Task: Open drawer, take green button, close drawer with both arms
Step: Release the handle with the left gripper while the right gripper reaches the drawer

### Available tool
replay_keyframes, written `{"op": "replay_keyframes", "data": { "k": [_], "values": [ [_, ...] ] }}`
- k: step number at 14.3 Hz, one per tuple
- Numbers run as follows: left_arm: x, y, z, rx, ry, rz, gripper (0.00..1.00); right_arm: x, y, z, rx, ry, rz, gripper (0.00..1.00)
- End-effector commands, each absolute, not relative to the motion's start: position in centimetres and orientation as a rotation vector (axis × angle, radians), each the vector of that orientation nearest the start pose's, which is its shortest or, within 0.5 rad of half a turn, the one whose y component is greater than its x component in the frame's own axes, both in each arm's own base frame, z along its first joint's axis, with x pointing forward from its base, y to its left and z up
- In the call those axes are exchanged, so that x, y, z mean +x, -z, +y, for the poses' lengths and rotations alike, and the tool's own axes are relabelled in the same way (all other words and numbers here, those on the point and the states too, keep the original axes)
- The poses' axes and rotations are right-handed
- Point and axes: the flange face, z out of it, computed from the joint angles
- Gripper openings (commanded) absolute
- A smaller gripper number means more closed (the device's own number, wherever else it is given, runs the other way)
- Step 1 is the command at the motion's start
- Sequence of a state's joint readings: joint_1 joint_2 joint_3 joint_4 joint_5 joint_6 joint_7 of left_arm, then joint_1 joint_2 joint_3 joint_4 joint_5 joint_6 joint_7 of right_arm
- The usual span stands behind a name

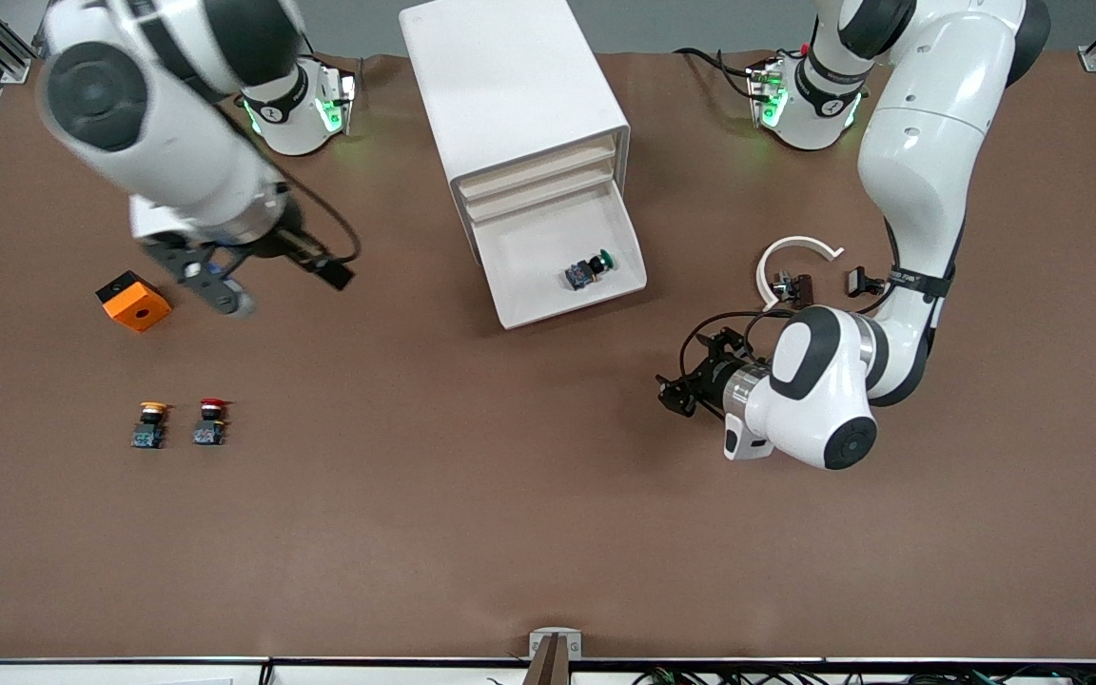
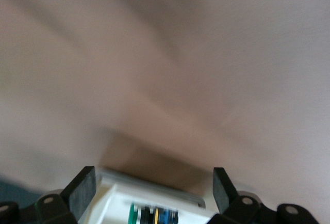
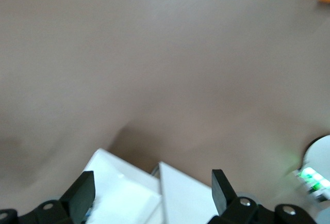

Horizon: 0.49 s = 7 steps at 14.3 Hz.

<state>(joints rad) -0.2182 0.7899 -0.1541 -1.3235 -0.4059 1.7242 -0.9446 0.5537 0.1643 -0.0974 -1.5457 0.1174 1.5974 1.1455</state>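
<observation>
The white cabinet (image 1: 510, 95) stands at the robots' edge of the table, midway between the two bases. Its bottom drawer (image 1: 521, 255) is pulled out. The green-capped button (image 1: 591, 268) lies on its side in the tray. My left gripper (image 1: 674, 392) hovers low over the table toward the left arm's end, open and empty, pointing at the drawer. In the left wrist view the gripper (image 2: 152, 190) frames the drawer (image 2: 116, 203) and button (image 2: 152, 216). My right gripper (image 1: 272, 285) is open and empty above the table beside the cabinet. The right wrist view has its gripper (image 3: 152, 193) framing the cabinet (image 3: 196, 193).
An orange block (image 1: 134, 302) lies near the right gripper. A yellow-capped button (image 1: 150, 423) and a red-capped button (image 1: 210, 421) stand nearer the front camera. A white curved piece (image 1: 795, 259) with small black parts lies by the left arm. Brown mat (image 1: 472, 495) covers the table.
</observation>
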Motion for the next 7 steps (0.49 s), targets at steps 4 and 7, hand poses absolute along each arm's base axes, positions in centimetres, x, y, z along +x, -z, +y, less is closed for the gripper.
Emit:
{"op": "replay_keyframes", "data": {
  "k": [4, 7],
  "values": [
    [67.0, -30.4, -26.2, -3.258, -0.382, -0.736, 1.00, 51.6, -47.6, 39.3, -2.855, -0.172, 1.239, 1.00],
    [68.1, -32.3, -25.9, -3.296, -0.136, -0.641, 1.00, 50.4, -44.3, 43.6, -2.827, -0.136, 1.273, 1.00]
  ]
}}
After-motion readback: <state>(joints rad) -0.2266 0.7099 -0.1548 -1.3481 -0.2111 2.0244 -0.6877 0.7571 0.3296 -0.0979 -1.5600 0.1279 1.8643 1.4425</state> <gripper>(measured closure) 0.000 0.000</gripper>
